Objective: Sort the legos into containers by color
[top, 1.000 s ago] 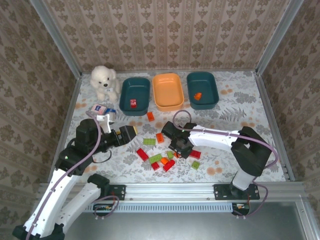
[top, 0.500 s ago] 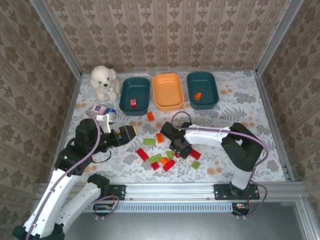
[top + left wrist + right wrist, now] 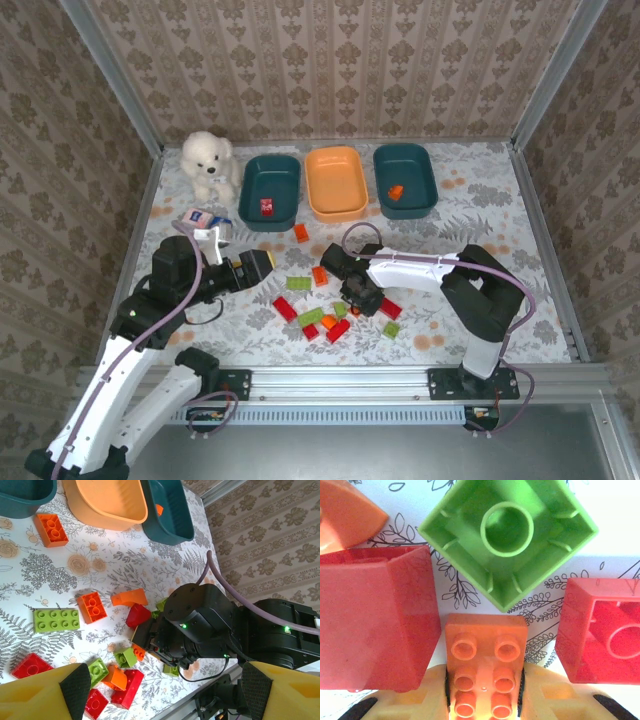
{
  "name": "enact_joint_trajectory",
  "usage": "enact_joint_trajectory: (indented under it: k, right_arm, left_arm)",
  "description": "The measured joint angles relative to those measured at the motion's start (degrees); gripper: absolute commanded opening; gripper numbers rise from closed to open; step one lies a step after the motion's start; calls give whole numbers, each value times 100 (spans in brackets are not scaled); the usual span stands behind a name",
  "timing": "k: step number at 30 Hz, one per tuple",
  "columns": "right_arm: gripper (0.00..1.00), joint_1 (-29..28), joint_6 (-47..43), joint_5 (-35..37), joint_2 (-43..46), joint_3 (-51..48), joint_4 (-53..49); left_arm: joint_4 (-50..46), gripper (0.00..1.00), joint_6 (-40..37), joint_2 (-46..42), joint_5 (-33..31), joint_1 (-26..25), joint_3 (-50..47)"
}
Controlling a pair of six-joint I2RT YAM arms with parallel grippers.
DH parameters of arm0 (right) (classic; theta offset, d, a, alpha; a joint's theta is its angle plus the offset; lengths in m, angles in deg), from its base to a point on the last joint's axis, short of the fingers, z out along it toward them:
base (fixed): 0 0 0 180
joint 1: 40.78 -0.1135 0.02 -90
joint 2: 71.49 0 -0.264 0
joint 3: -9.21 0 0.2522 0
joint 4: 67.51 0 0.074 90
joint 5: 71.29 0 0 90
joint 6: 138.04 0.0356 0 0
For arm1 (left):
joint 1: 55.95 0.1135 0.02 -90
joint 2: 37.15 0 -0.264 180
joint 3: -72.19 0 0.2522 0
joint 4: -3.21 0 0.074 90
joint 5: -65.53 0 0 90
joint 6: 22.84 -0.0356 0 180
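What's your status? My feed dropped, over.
Right gripper shut on orange brick in the pile. Left gripper open, empty. Red brick and green brick crowd the grip.

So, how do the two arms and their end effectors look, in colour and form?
Both arms have white links and black joint housings: left arm, right arm. A thin purple-grey cable runs along each. The left end effector and right end effector have yellow fingers with black pads. Small green lights glow on the right arm's black housing.
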Motion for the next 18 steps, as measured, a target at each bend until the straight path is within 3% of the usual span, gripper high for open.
enact_joint_trajectory:
  k: [6, 11, 14, 18]
  right_arm:
    - [23, -39, -162, 103, 90, 72, -162]
    - [23, -52, -476, 343, 787, 341, -713]
    - [22, -50, -918, 590, 1088, 968, -1108]
    - [22, 74, -1834, 866, 844, 2363, -1440]
  left_arm:
    - [111, 83, 48, 118, 85, 0, -22]
    - [400, 83, 149, 433, 229, 0, -39]
    - [662, 83, 221, 719, 254, 0, -35]
    - [807, 84, 251, 1353, 267, 74, 168]
